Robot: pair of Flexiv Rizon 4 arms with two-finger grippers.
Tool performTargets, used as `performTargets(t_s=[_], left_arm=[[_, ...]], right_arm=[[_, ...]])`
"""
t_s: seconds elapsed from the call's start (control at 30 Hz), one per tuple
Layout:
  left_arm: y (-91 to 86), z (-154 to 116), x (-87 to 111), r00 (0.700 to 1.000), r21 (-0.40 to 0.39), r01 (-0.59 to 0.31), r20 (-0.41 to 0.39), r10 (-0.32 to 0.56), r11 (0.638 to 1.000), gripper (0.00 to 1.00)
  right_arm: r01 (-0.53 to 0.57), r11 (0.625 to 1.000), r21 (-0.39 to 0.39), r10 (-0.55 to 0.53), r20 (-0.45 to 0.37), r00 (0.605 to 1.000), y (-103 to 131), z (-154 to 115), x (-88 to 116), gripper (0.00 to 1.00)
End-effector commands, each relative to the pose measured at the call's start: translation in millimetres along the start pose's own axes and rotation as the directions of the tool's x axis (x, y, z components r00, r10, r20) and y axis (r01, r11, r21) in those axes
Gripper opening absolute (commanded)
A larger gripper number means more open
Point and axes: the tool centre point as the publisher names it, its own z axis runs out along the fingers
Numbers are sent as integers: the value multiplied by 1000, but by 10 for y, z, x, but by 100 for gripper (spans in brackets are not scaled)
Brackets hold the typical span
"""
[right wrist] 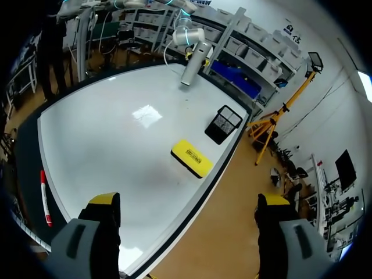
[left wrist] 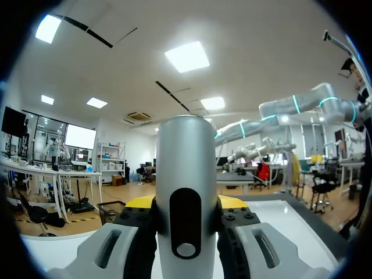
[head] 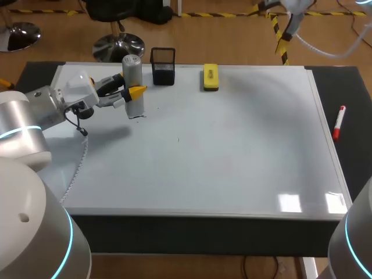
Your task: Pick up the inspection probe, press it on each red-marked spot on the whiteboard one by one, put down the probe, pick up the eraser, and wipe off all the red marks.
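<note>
Pinching the probe (head: 133,81) upright between my left fingers (head: 138,91), tip seemingly on the whiteboard (head: 232,151) for a square press; right fingers (right wrist: 104,203) spread wide, eraser (right wrist: 190,158) ahead of them.

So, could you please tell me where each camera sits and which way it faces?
Head view: fixed above and behind the robot, looking down on the whiteboard; left pincer grips the probe.
Left wrist view: on that wrist, looking level across the table; its pincer clamps the upright probe.
Right wrist view: raised above the far edge, looking down on the whiteboard; right pincer open.
Shared: head and right wrist views both show eraser, mesh holder, red marker.
</note>
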Motion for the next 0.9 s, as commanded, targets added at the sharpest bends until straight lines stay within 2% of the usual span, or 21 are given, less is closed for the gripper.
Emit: performTargets(t_s=[0.03, 0.5, 0.63, 0.9], left_arm=[[-4, 0, 0, 1000, 2, -1, 0, 1, 1000, 0], [-4, 0, 0, 1000, 2, -1, 0, 1, 1000, 0], [30, 157, -119, 999, 10, -21, -32, 22, 1000, 0], [-29, 511, -456, 993, 57, -78, -81, 82, 995, 0]], right_arm=[[2, 1000, 13, -2, 0, 1000, 43, -17, 22, 100], [2, 1000, 13, -2, 0, 1000, 43, -17, 22, 100], [2, 1000, 13, -2, 0, 1000, 43, -17, 22, 100], [2, 1000, 13, -2, 0, 1000, 43, -17, 22, 100]])
